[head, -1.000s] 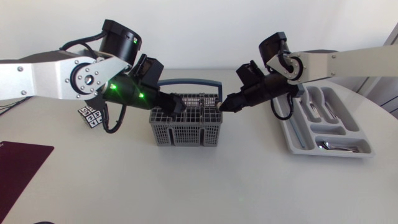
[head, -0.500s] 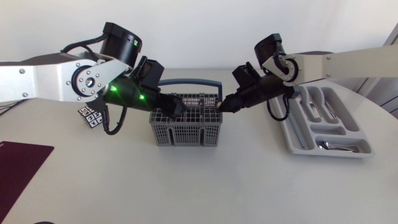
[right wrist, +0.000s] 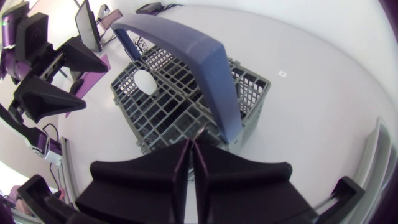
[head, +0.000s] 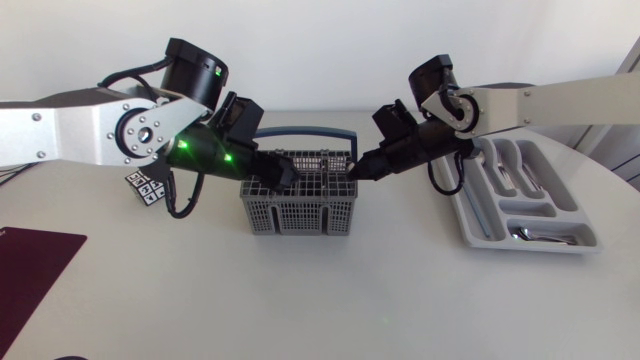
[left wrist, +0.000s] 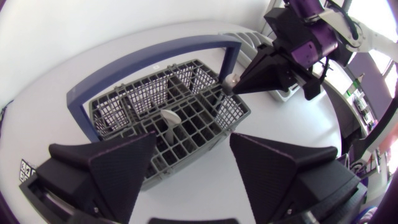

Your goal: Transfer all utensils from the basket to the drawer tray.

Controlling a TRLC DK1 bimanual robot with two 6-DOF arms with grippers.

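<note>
White table (head: 320, 290), left hand (head: 290, 172) spread wide over basket (head: 297, 212), right hand (head: 358, 173) pinched on a utensil (left wrist: 229, 80)

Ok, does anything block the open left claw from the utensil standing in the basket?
Nothing visible does. The left claw is open over the grey plastic mesh basket, with the pale utensil handle straight ahead of its fingers. The basket's blue arched handle lies beyond it, and the right claw sits at the far corner.

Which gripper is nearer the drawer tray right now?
Right. The right gripper pinches a utensil at the basket's tray-side end; the left gripper is open over its other side, farther from the drawer tray.
</note>
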